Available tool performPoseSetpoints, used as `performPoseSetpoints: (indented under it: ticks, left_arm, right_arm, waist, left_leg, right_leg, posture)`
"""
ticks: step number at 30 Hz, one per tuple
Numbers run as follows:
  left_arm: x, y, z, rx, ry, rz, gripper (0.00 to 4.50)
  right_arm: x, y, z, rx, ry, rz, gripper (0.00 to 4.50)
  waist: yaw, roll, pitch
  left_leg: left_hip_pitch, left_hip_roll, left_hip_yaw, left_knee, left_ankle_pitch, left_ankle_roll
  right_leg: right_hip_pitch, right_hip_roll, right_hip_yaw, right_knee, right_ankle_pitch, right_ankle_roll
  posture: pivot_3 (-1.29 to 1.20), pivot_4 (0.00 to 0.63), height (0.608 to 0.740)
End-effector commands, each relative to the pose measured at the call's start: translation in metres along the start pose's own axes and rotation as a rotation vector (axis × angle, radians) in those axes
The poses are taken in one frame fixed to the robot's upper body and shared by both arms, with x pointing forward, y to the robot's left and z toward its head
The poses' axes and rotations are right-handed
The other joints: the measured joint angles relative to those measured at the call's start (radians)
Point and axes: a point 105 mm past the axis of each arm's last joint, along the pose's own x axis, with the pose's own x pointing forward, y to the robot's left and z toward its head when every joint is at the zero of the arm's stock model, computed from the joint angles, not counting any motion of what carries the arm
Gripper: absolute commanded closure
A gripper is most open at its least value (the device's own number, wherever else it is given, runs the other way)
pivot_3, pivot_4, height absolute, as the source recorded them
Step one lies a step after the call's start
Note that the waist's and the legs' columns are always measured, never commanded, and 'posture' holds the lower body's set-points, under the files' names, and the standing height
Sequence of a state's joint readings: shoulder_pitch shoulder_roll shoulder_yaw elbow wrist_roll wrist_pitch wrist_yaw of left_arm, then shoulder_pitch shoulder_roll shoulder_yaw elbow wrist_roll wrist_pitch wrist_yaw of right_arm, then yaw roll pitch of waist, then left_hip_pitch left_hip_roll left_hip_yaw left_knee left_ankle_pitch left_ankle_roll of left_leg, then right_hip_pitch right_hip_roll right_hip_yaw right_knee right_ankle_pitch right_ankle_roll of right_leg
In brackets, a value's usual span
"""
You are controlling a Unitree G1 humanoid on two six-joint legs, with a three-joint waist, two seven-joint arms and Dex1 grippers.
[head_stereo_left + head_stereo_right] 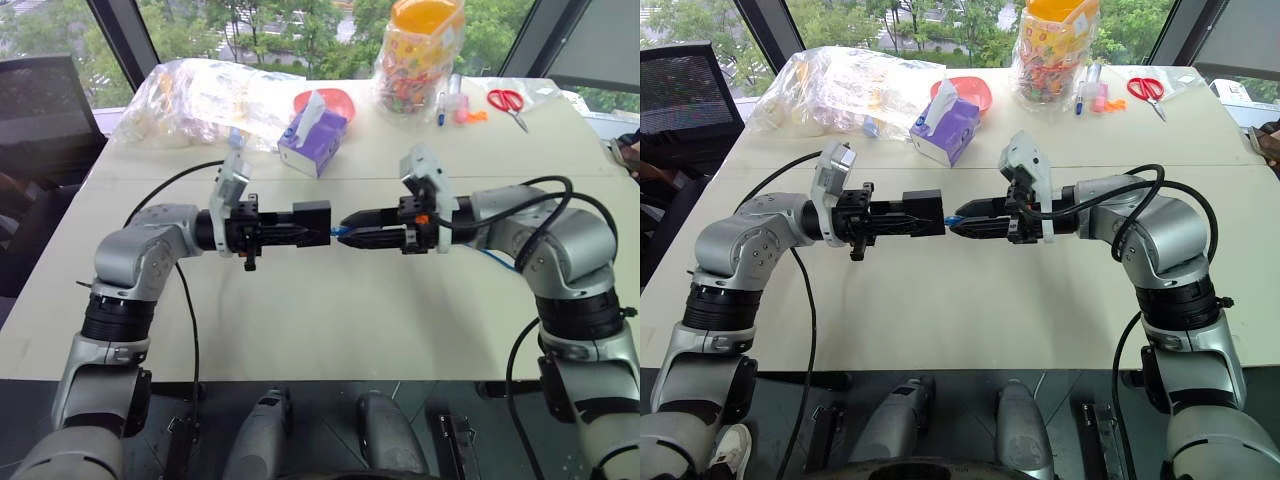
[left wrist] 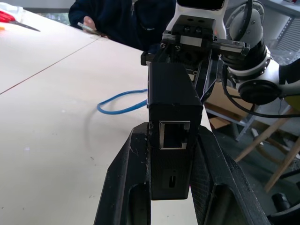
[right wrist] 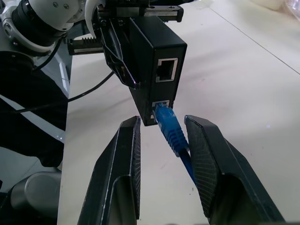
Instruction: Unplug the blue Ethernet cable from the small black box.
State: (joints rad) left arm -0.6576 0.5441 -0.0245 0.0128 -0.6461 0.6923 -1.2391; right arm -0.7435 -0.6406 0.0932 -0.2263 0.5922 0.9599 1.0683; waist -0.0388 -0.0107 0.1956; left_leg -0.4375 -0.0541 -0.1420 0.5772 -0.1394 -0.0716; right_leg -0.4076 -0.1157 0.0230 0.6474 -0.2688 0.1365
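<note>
**Plug still seated, right claw straddling it**

In the head views, at left of centre, the left gripper [image 1: 285,228] is clamped on the box [image 1: 312,221], holding it in the air above the table [image 1: 300,320] with its socket face turned toward the frame's middle. The left wrist view shows both fingers [image 2: 126,178] pressed against the box's flanks.

At the centre of the frame the cable [image 3: 169,127] is still plugged into the lower of the two sockets on that face; the upper socket is empty. Its blue boot juts straight out, and the cord trails away down to the table, where a loop of it lies (visible in the left wrist view).

Right of centre, the right gripper [image 1: 350,238] points at the box. In the right wrist view its jaws stand partly open, one on each side of the boot; the boot lies close against one finger [image 3: 206,159], but I see no firm grip on it yet.

The cord is thin, limp and light, so pulling on it would likely only stretch or kink it. The boot is the firmer part, and I'd pinch there, close to the socket. The latch may resist, so a straight pull against the steady left hold seems wisest.
</note>
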Motion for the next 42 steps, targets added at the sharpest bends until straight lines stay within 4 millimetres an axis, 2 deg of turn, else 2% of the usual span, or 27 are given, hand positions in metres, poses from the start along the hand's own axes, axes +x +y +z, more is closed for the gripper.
performPoseSetpoints:
  ticks: [1, 13, 24, 37, 39, 41, 42]
  left_arm:
    - [0.004, -0.008, 0.017, 0.064, -0.034, -0.04, 4.0]
    - [0.006, -0.011, 0.015, 0.066, -0.034, -0.047, 4.0]
    - [0.003, -0.012, 0.002, 0.084, 0.028, -0.05, 4.0]
    - [0.004, -0.01, 0.005, 0.09, 0.012, -0.039, 4.0]
    - [0.005, -0.01, 0.005, 0.09, 0.01, -0.04, 4.0]
    - [0.005, -0.011, 0.005, 0.09, 0.009, -0.041, 4.0]
    - [0.004, -0.011, 0.005, 0.09, 0.01, -0.041, 4.0]
  right_arm:
    - [0.002, 0.007, 0.009, -0.033, -0.006, 0.05, 2.98]
    - [0.003, 0.006, 0.008, -0.037, 0.006, 0.058, 2.98]
    - [0.0, 0.005, 0.006, -0.038, 0.025, 0.05, 2.98]
    - [0.0, 0.008, 0.006, -0.032, 0.027, 0.062, 2.98]
    - [0.0, 0.007, 0.005, -0.032, 0.03, 0.061, 3.56]
    - [0.001, 0.007, 0.004, -0.035, 0.033, 0.059, 4.37]
    - [0.001, 0.007, 0.004, -0.035, 0.034, 0.059, 4.47]
  waist:
    - [0.0, 0.0, 0.0]
    - [0.0, 0.0, 0.0]
    - [0.0, 0.0, 0.0]
    - [0.0, 0.0, 0.0]
    - [0.0, 0.0, 0.0]
    - [0.0, 0.0, 0.0]
    - [0.0, 0.0, 0.0]
  left_leg:
    - [0.0, 0.0, 0.0, 0.0, 0.0, 0.0]
    - [0.0, 0.0, 0.0, 0.0, 0.0, 0.0]
    - [-0.001, 0.0, 0.0, 0.0, 0.0, 0.0]
    - [-0.001, 0.0, 0.0, 0.0, 0.0, 0.0]
    - [-0.001, 0.0, 0.0, 0.0, 0.0, 0.0]
    - [-0.001, 0.0, 0.0, 0.0, 0.0, 0.0]
    - [-0.001, 0.0, 0.0, 0.0, 0.0, 0.0]
  right_leg:
    - [0.0, 0.0, 0.0, 0.0, 0.0, 0.0]
    - [-0.001, 0.0, 0.0, 0.0, 0.0, 0.0]
    - [-0.001, 0.0, 0.0, 0.0, 0.0, 0.0]
    - [-0.001, 0.0, 0.0, 0.0, 0.0, 0.0]
    - [-0.001, 0.0, 0.0, 0.0, 0.0, 0.0]
    - [-0.001, 0.0, 0.0, 0.0, 0.0, 0.0]
    - [-0.001, 0.0, 0.0, 0.0, 0.0, 0.0]
  posture:
    - [0.0, 0.15, 0.728]
    - [0.0, 0.15, 0.728]
    - [0.0, 0.15, 0.728]
    - [0.0, 0.15, 0.728]
    - [0.0, 0.15, 0.728]
    - [0.0, 0.15, 0.728]
    - [0.0, 0.15, 0.728]
